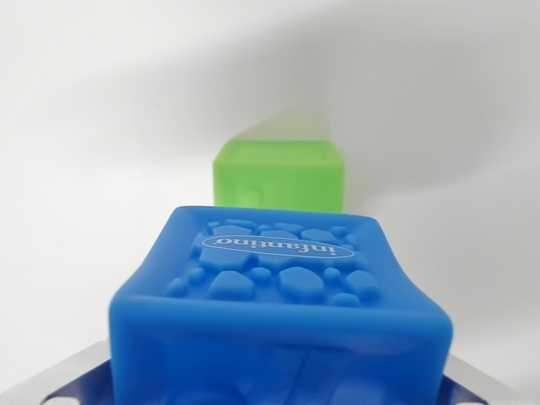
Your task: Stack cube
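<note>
A blue soft cube (278,304) with raised pebble shapes and an "infantino" label fills the lower middle of the wrist view. It sits between metal finger parts (59,380) that show at the bottom corners, so my gripper looks shut on it; the fingertips are hidden behind the cube. Beyond it, toward the top of the view, a green cube (278,175) rests on the white surface, apart from the blue one and slightly blurred.
A plain white surface (101,126) surrounds both cubes. A soft grey shadow crosses the upper part of the view.
</note>
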You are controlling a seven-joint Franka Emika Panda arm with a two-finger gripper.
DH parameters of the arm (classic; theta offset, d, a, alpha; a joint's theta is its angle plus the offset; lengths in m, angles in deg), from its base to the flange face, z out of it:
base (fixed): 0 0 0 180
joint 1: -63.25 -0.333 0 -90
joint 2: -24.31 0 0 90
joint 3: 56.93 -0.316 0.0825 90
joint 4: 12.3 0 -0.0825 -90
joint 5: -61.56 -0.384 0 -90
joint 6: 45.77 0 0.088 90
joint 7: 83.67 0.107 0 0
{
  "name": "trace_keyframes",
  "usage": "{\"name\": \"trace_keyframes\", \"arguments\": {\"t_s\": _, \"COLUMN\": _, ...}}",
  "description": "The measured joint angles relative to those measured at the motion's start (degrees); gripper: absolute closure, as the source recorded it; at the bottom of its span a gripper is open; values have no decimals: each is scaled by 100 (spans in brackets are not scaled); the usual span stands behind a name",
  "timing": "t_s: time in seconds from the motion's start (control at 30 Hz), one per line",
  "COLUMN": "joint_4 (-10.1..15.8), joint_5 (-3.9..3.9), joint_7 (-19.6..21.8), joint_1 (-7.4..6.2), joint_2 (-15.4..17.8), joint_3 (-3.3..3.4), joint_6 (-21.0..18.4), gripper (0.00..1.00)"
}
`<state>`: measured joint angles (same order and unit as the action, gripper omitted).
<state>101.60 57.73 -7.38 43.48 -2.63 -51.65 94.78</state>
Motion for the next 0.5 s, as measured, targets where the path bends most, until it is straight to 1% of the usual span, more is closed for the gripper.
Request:
{"name": "trace_keyframes", "arguments": {"t_s": 0.17, "joint_4": -4, "joint_5": -6, "joint_7": 0, "joint_1": 1, "joint_2": -198, "joint_3": -1, "joint_6": 170, "gripper": 100}}
{"name": "trace_keyframes", "arguments": {"t_s": 0.5, "joint_4": -34, "joint_5": -23, "joint_7": -7, "joint_1": 21, "joint_2": -452, "joint_3": -27, "joint_6": 405, "gripper": 100}}
